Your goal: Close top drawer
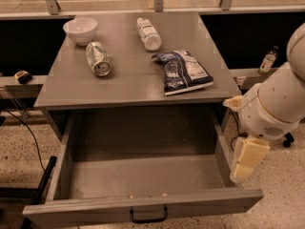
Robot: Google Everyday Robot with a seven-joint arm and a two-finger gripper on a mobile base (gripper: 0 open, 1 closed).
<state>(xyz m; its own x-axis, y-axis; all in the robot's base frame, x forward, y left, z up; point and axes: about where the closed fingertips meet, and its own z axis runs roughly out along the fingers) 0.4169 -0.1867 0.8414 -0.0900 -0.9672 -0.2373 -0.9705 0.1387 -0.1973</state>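
The top drawer is pulled wide open below the grey cabinet top. Its flat grey front panel carries a small black bar handle at the centre, near the bottom edge of the view. The drawer's inside looks empty but for a few crumbs. My gripper hangs cream-coloured below the white arm, just outside the drawer's right wall, near its front right corner.
On the cabinet top lie a white bowl, a can on its side, a plastic bottle on its side and a dark blue chip bag. A small bottle stands on a ledge at right. Cables run over the floor at left.
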